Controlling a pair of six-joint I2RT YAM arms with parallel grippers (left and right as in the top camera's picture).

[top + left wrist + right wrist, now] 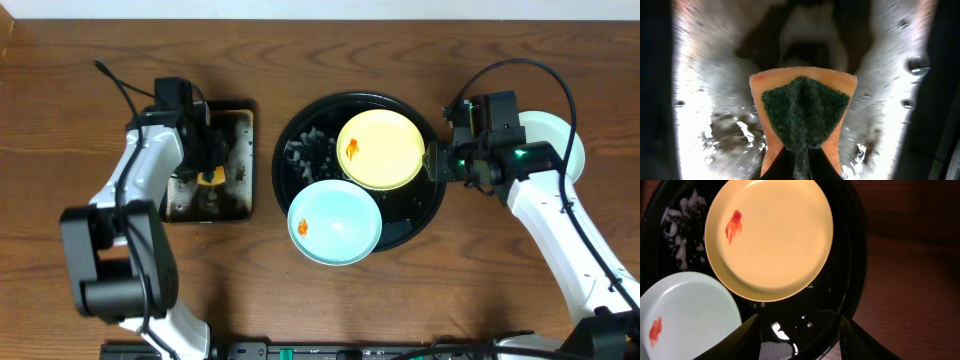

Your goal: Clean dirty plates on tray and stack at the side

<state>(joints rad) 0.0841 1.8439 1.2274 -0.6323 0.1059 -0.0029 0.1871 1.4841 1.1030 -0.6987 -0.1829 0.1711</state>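
Left gripper (pixel 209 165) hid most of the sponge (pixel 802 117) overhead; wrist view showed it pinched, over the small tray (pixel 238 190). Right gripper (pixel 800 342) stood half-spread, empty, above the round tray (pixel 855 255) rim. Yellow plate (pixel 770 237) ahead, blue plate (pixel 687 315) left, cropped. Third plate (pixel 560 132) behind, half under the arm (pixel 550 210), overhead only.

Wooden table (pixel 450 290): round tray (pixel 425 207), rectangular tray (pixel 236 150), plate (pixel 556 128)

Orange-smeared yellow plate (pixel 385 155) and blue-green plate (pixel 340 225) lie on black tray (pixel 415 212).

Rear plate (pixel 380 150) and front plate (pixel 335 222) in tray (pixel 412 214), third plate (pixel 565 140) right, sponge tray (pixel 238 182) left
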